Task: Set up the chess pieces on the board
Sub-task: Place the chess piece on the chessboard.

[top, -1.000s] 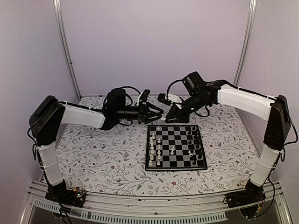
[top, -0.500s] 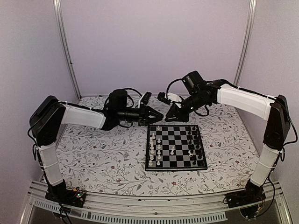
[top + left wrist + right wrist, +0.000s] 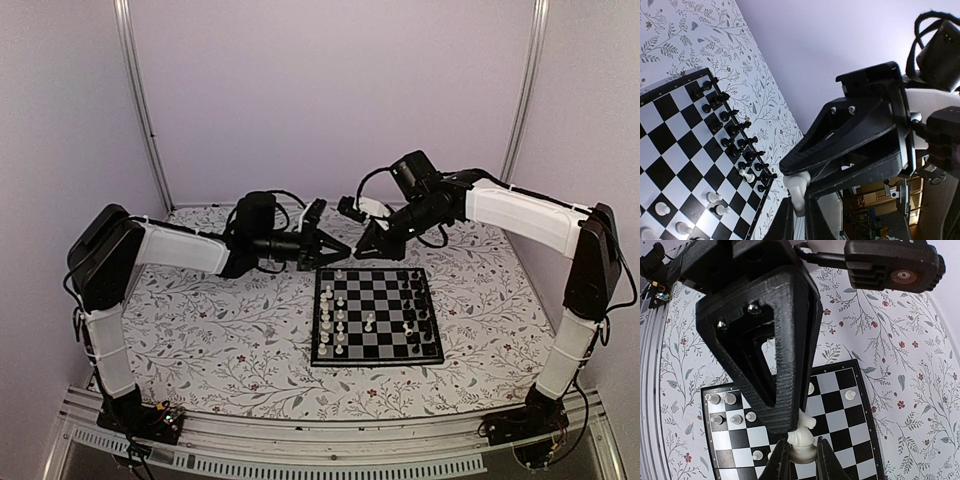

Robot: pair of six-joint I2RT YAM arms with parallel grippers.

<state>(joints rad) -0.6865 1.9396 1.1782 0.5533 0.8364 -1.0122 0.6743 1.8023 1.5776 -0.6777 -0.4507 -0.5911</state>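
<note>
1. Left gripper is nearly closed, pinching a white knight.
2. Right gripper, tip to tip with it, pinches the same knight.
3. Board lies on the worktop below both grippers, with pieces along opposite edges.

a lab robot cell — plain lilac walls, aluminium posts, a floral table cover, left arm and right arm bolted to a metal rail.
</note>
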